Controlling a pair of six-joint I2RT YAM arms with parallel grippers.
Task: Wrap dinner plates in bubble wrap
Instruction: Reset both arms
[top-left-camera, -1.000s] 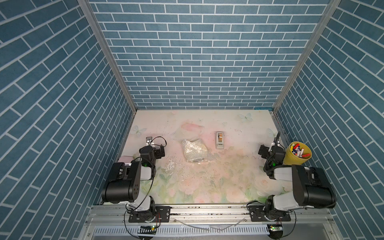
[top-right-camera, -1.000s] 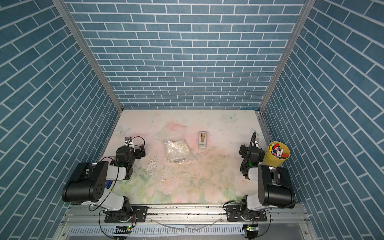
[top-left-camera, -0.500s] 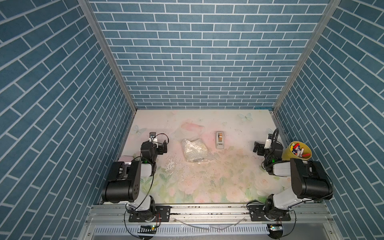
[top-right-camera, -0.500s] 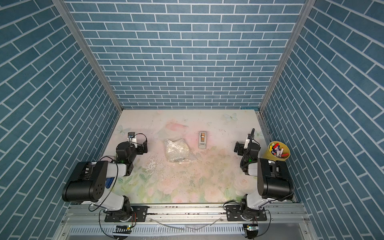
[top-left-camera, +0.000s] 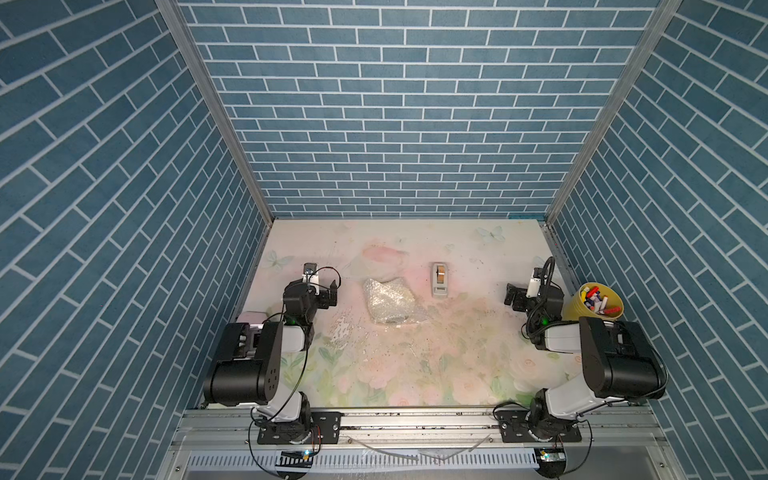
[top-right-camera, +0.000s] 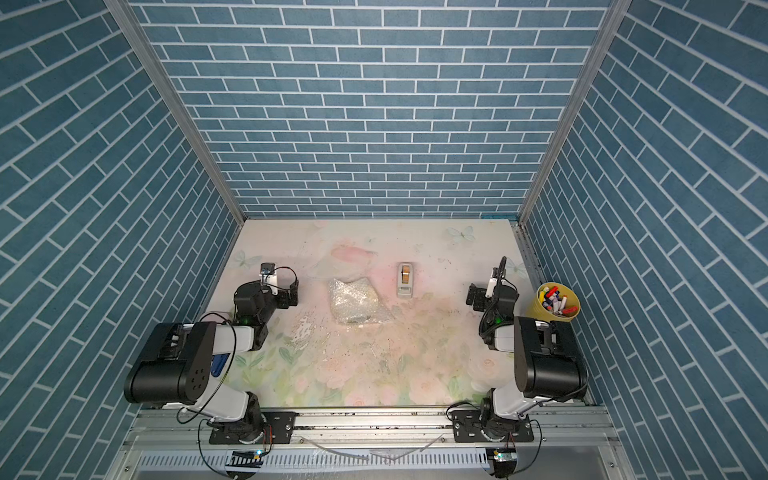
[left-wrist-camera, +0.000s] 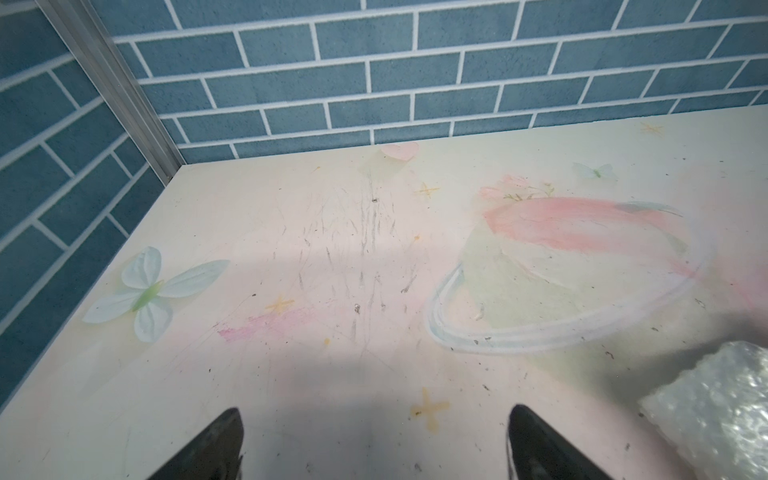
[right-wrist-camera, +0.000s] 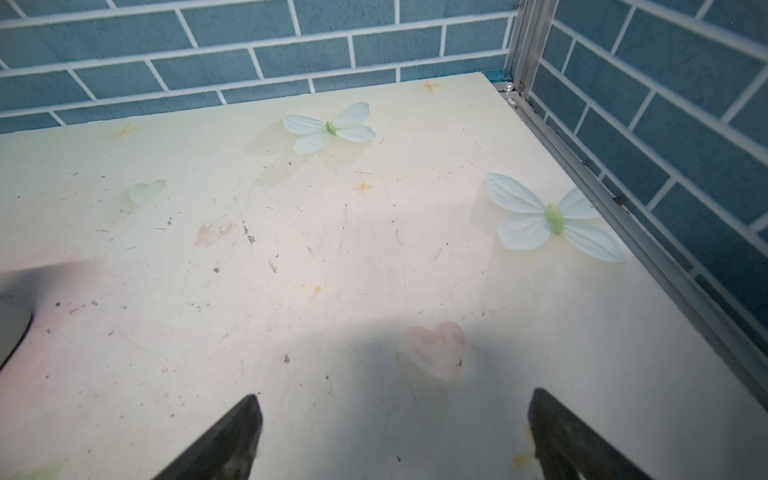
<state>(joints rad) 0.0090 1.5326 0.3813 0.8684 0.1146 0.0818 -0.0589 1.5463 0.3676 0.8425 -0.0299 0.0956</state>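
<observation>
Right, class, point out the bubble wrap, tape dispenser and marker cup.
bubble wrap (top-left-camera: 388, 305): top view, bundle's middle
tape dispenser (top-left-camera: 440, 282): top view, its body
marker cup (top-left-camera: 572, 309): top view, yellow wall

Shiny, crinkled bubble wrap (top-left-camera: 390, 306) lies bundled on the table (top-left-camera: 457, 374).

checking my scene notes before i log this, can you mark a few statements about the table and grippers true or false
1. The left gripper and the right gripper are both open and empty. True.
2. The tape dispenser sits on top of the bubble wrap. False: it stands apart from the crumpled bundle, on the bare table.
3. The yellow cup of markers stands upright beside the right arm. True.
4. The left gripper touches the bubble wrap. False: in both top views a gap of table shows between them.
</observation>
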